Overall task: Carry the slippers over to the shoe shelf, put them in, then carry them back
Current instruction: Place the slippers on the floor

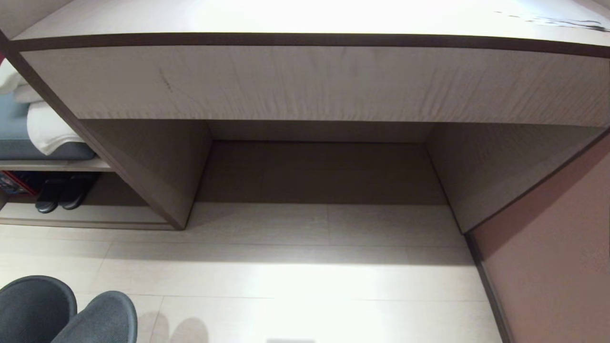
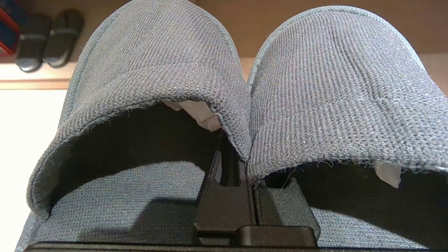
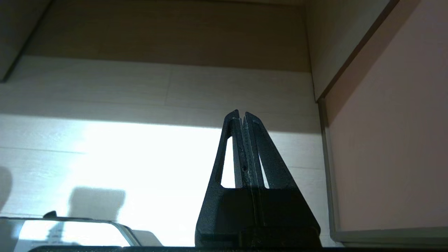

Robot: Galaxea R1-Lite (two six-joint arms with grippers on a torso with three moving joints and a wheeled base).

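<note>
Pale floor (image 1: 295, 276) runs under the worktop (image 1: 305, 81); left of it, the shoe shelf (image 1: 86, 215) is cut off. The left end effector (image 2: 252, 196), mostly hidden, pinches the grey-blue knit slippers (image 2: 245, 80) by their touching inner edges, short of that shelf. The right end effector (image 3: 242, 117) is pressed together, empty.

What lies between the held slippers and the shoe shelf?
Only bare pale floor, as the head view shows: slippers near the camera, shoe shelf straight beyond them.

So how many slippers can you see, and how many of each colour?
Grey-blue slippers pinched together in the left gripper: 2
Black slippers in the shoe shelf: 2
Total: 4
</note>
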